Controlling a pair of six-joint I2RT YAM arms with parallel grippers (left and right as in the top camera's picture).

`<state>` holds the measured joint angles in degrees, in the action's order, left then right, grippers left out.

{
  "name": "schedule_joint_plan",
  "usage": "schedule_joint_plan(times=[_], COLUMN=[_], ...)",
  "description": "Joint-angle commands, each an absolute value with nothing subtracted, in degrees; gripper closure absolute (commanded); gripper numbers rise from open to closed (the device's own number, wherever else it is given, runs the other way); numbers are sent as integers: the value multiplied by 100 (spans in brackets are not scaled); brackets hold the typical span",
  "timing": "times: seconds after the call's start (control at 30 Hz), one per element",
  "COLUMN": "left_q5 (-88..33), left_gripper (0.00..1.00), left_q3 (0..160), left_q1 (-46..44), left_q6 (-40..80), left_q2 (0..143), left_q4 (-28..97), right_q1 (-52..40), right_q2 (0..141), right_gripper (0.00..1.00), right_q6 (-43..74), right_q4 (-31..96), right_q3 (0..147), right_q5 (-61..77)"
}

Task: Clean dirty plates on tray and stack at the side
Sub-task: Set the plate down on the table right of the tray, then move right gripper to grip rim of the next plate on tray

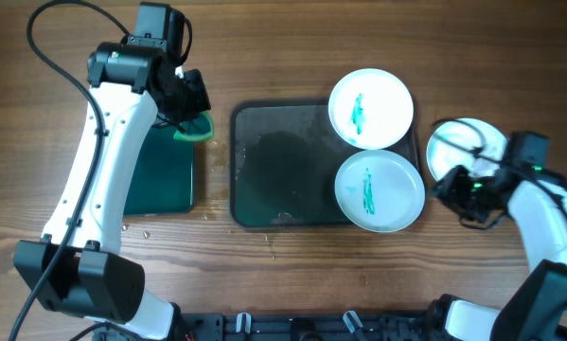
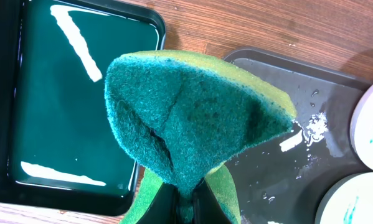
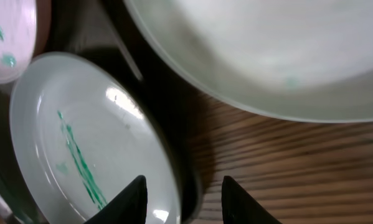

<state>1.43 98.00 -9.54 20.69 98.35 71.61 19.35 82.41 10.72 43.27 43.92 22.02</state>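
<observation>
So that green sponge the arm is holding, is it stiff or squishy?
Probably squishy: the sponge is creased and folded where the left gripper pinches it. Likely light, since it stands up held at one end. Its scouring face looks rough, so it shouldn't slip.

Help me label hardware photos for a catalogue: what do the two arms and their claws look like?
Both the left arm and right arm have long white links joined by black joint housings. A thin black cable loops off the left one; a small green light shows on the right one. The left claw and right claw each have two dark, tapered fingers.
</observation>
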Motion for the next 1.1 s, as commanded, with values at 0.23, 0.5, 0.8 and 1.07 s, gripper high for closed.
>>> schedule_joint_plan(times=[0.23,0.5,0.8,1.07], left_q5=[93,93,93,93], left_gripper=[96,96,96,96], left_q3=[9859,9859,9859,9859], left_q1=[-965,-965,-965,-965], left_q6=[2141,2141,2143,2145], left_q2=[9839,9839,9839,9839], left_q4=[7142,7140,7137,7140], right_q1=[1179,1166,-377,-2574], right_q2=[8541,8541,8490,8527], right_gripper=[77,96,96,96], right_q6=[917,897,2298,4917], right_q4=[3997,4036,3374,1970], right_q3=[4163,4165,4287,4287], right_q5=[1726,2084,2681,495])
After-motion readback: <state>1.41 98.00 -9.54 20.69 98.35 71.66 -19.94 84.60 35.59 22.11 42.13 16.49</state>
